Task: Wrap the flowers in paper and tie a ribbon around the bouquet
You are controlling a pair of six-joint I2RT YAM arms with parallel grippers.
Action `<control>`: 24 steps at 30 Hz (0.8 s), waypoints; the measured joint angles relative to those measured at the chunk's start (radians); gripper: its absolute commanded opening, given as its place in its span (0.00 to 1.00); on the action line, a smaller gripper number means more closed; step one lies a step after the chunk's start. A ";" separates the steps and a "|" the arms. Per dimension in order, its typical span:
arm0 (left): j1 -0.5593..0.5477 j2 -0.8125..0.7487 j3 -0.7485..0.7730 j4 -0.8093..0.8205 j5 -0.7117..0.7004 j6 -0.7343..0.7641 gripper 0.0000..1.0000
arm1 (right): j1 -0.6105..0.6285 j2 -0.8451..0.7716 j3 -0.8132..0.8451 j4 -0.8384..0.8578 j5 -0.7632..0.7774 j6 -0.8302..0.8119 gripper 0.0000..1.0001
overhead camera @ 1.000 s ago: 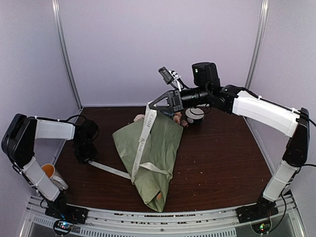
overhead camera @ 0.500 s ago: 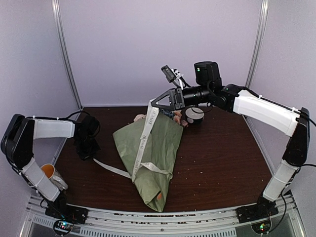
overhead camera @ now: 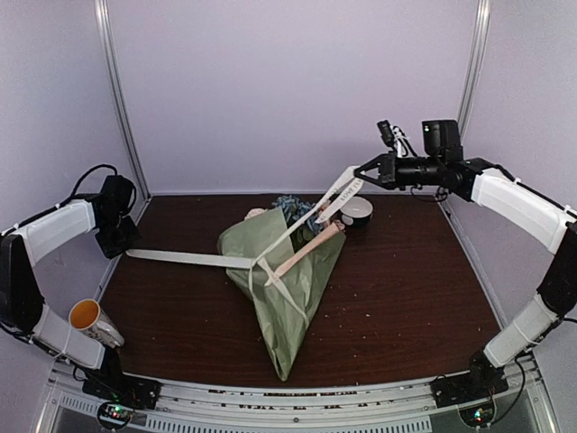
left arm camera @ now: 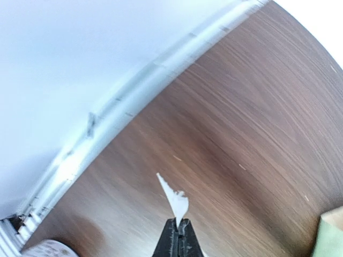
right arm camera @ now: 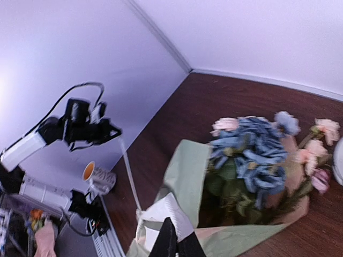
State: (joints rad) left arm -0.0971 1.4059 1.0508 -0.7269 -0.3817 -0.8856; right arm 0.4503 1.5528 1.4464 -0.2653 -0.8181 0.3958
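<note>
Right now left jaws are clamping tight on one tail of the ribbon (overhead camera: 185,259) near the left edge of the surface (overhead camera: 415,289), with a short tip sticking out past them in the wrist view. Right jaws are pinching the other tail, raised over the far right. Both tails are running taut to a crossing on the bouquet (overhead camera: 293,298), which is lying mid-surface, narrow end nearest, with the flowers (right arm camera: 249,155) showing out of the paper (right arm camera: 185,176) at the far end.
</note>
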 measured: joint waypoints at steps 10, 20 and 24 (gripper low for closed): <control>0.215 -0.075 -0.057 0.024 0.001 0.051 0.00 | -0.186 -0.145 -0.294 -0.058 0.062 -0.007 0.00; 0.269 -0.087 -0.132 0.046 0.057 0.062 0.00 | -0.342 -0.312 -0.507 -0.019 0.015 0.044 0.00; 0.317 -0.087 -0.153 0.052 0.093 0.064 0.00 | -0.441 -0.277 -0.607 -0.001 0.010 0.106 0.00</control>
State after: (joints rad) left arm 0.2195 1.3193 0.8978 -0.6750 -0.2886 -0.8211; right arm 0.0090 1.2758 0.8394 -0.2661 -0.8085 0.5018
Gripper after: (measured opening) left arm 0.007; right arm 0.002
